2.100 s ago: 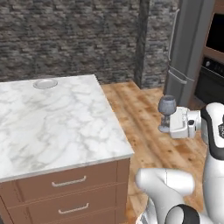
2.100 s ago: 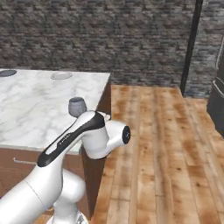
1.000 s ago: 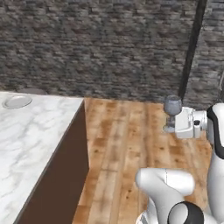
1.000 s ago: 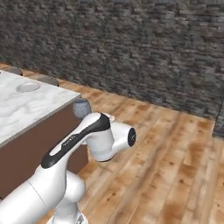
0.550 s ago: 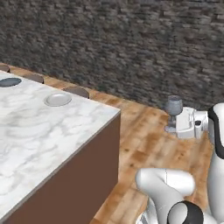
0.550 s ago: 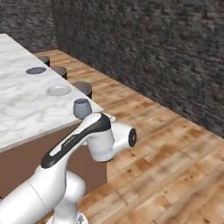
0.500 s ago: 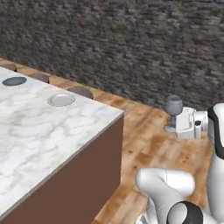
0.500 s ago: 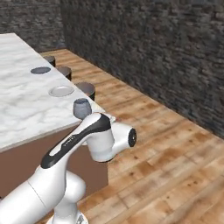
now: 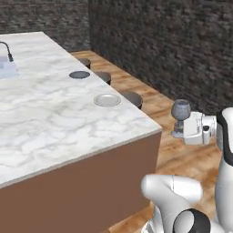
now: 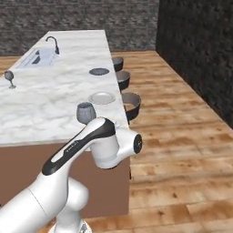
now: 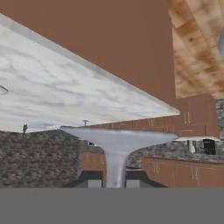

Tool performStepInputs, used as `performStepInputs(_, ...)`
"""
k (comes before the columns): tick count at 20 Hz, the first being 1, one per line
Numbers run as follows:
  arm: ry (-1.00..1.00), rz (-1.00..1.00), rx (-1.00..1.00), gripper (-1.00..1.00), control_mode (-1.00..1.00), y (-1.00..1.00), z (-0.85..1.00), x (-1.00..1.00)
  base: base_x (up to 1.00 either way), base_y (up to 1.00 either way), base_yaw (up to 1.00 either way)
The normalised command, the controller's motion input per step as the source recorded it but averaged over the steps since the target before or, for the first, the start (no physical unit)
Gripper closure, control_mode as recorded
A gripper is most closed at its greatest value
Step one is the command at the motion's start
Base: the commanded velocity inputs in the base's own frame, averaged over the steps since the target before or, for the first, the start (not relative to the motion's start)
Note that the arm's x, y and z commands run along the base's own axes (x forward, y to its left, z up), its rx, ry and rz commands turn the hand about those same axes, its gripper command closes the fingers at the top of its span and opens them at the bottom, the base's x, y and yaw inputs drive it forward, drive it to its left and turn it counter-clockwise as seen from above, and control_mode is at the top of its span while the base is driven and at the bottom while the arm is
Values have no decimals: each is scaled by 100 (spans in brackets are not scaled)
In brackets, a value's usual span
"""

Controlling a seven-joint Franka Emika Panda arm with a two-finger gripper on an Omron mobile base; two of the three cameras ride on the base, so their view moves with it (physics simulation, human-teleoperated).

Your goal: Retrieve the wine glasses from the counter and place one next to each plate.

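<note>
A smoky wine glass (image 9: 180,110) is carried upright, its stem pinched between the gripper's fingers (image 11: 93,183), off the bench's (image 9: 54,132) near corner. On the bench sit a pale plate (image 9: 107,99) and a dark plate (image 9: 79,74) (neither has a glass yet). A second glass (image 10: 9,78) waits far along it.

Arm shell: glossy white rounded links (image 10: 50,191)
Joints: dark grey round end caps (image 10: 137,144)
Forearm marking: long black strip (image 10: 77,145)
Hand housing: boxy white block with dark insets (image 9: 199,129)
</note>
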Motion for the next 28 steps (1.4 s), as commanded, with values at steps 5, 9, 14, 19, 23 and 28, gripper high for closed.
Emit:
performStepInputs(5, 0, 0, 0, 100, 100, 0, 0, 0, 39, -63, 74)
performStepInputs(9, 0, 0, 0, 100, 100, 0, 0, 0, 31, -64, 74)
performStepInputs(14, 0, 0, 0, 100, 100, 0, 0, 0, 14, -68, 73)
performStepInputs(19, 0, 0, 0, 100, 100, 0, 0, 0, 0, -67, 75)
performStepInputs(23, 0, 0, 0, 100, 100, 0, 0, 0, 0, -81, 70)
performStepInputs(28, 0, 0, 0, 100, 100, 0, 0, 0, -14, -98, 54)
